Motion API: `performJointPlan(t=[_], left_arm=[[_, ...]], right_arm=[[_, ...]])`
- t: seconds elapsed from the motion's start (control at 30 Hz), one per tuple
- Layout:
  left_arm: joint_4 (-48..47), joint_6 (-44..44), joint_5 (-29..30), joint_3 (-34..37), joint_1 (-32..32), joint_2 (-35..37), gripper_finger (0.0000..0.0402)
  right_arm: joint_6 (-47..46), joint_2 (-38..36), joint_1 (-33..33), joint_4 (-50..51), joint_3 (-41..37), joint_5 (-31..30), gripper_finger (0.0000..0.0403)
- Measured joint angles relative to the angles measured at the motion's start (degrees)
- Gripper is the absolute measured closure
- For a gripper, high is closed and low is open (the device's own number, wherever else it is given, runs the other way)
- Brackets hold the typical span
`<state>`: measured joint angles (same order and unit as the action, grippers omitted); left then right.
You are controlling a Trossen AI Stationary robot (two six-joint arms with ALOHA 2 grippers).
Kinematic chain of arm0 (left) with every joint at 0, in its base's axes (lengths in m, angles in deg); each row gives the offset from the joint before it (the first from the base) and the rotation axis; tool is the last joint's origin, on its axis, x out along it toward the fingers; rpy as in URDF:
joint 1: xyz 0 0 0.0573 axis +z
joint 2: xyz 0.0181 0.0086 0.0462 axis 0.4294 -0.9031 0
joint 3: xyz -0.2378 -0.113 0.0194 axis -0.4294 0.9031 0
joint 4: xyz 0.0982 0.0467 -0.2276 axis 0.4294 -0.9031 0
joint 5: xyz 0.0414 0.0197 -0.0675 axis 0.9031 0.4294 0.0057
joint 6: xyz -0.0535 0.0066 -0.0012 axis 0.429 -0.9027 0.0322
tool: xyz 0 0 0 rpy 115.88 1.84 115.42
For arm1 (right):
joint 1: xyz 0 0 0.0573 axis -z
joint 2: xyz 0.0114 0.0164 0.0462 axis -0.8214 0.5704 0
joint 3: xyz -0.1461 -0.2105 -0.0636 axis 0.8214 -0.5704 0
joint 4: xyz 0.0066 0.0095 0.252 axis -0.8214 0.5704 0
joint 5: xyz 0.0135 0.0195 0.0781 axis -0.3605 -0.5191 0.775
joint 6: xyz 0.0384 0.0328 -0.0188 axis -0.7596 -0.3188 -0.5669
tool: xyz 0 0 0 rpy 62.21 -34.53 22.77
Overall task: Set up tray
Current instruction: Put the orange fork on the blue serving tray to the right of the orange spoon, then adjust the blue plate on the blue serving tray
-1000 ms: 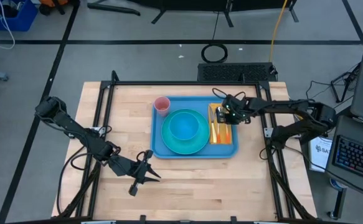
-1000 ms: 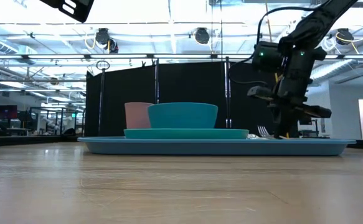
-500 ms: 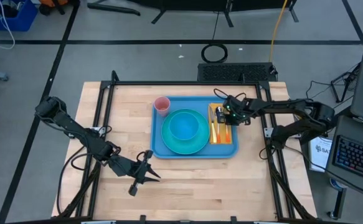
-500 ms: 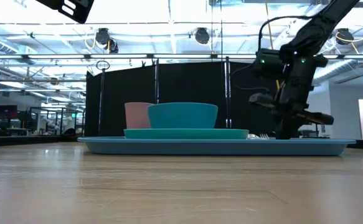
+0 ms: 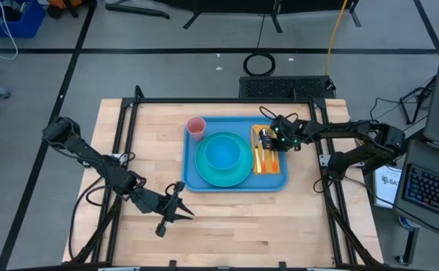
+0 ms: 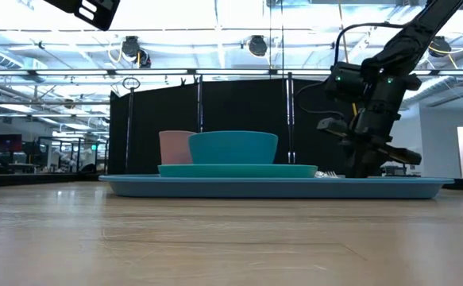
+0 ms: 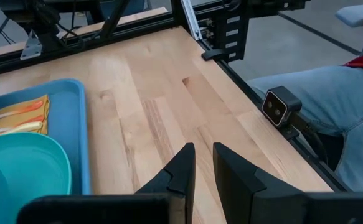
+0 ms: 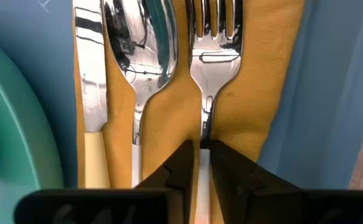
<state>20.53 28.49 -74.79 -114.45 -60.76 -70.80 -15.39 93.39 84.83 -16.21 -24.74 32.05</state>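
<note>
Right gripper (image 8: 200, 163) now slackened from its tight pinch a second ago, fingers a narrow slit astride the fork (image 8: 213, 37) handle, fork lying on the yellow napkin (image 8: 256, 93) beside spoon (image 8: 141, 43) and knife (image 8: 89, 62), napkin in the tray (image 5: 195, 177) mid-table, left gripper (image 5: 175, 202) unmoved, narrowly parted, holding nothing, over bare wood.

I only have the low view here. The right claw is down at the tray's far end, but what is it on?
Observer: A fork; the right claw sits at its handle.
Operator: Is the fork straight on the tray?
Observer: No, it lies on a yellow napkin on the tray.
Operator: Anything else on that napkin?
Observer: A spoon and a knife, side by side with the fork.
</note>
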Motion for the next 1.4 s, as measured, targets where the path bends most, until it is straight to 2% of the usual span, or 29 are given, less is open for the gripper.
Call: performJointPlan(t=[0.33,0.8,1.0,1.17,1.4], left_arm=[[-0.01,0.04,0.02,0.00,-0.02,0.00,0.0339],[-0.07,0.07,0.02,0.00,0.00,0.00,0.0339],[-0.23,-0.04,0.02,0.00,0.00,0.00,0.0339],[0.02,-0.22,0.04,0.00,0.00,0.00,0.0339],[0.47,-0.24,0.07,0.00,0.00,0.00,0.0339]], right_arm=[[-0.63,-0.49,-0.04,-0.05,-0.06,-0.96,0.0308],[0.74,-6.78,-1.10,-0.05,-0.22,-1.37,0.0318],[2.14,-7.45,-6.22,-1.09,-0.15,-1.87,0.0318],[2.20,-7.48,-11.17,-5.33,-0.15,-7.36,0.0318],[1.88,-6.70,-12.87,-11.40,-0.07,-7.29,0.0319]])
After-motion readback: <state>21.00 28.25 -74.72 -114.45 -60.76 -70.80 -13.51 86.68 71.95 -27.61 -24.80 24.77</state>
